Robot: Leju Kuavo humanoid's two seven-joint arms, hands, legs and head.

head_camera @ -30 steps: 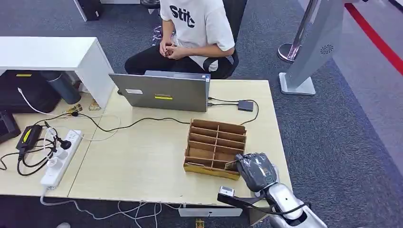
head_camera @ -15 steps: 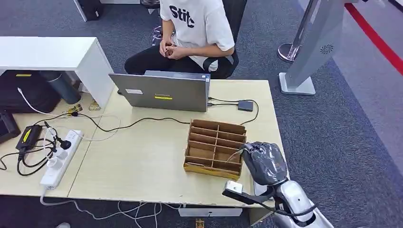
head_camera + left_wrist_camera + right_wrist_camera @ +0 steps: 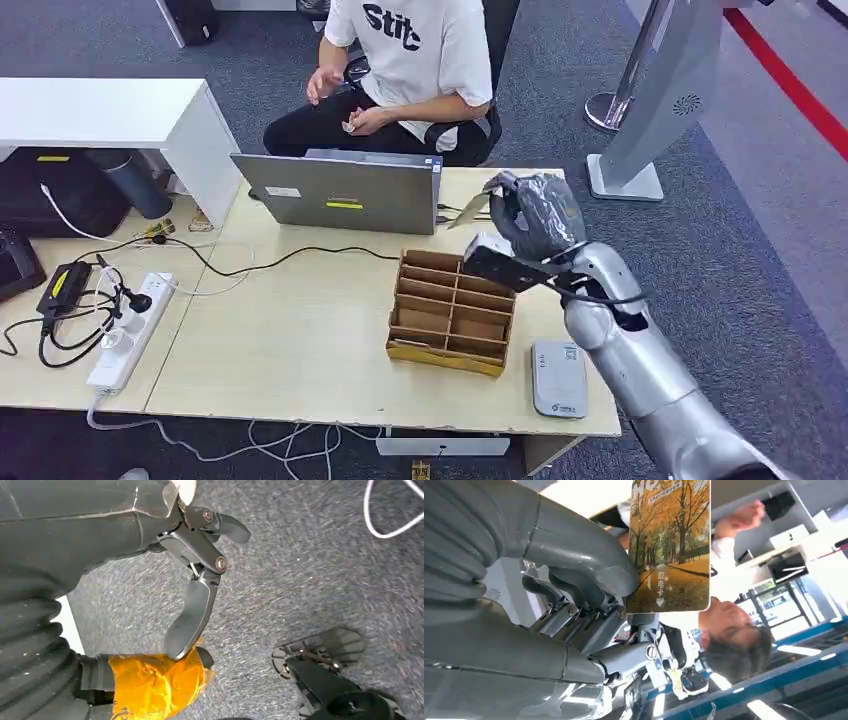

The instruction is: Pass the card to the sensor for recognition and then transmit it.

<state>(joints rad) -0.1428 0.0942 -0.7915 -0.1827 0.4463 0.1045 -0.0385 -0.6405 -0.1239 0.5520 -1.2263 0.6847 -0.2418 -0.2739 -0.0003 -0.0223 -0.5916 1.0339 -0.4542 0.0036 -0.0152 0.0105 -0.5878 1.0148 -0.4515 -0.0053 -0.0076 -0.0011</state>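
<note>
My right hand [image 3: 535, 215] is raised over the far right part of the table, beyond the wooden card rack [image 3: 453, 312], and pinches a card [image 3: 468, 212] that sticks out toward the laptop. In the right wrist view the card [image 3: 670, 545] shows an autumn tree picture, held between thumb and fingers [image 3: 589, 580]. A white card sensor [image 3: 558, 378] lies flat on the table near the front right edge, below my forearm. My left hand [image 3: 195, 585] hangs over the grey carpet with its fingers apart and nothing in it.
A grey laptop [image 3: 338, 192] stands at the table's far side with a seated person [image 3: 415, 60] behind it, one hand lifted. A cable runs to a small dark box [image 3: 516, 222]. A power strip [image 3: 125, 330] and tangled cords lie at the left.
My right hand has risen from the front of the card rack and swung to the far side with the card, uncovering the sensor. The person has lifted one hand.
</note>
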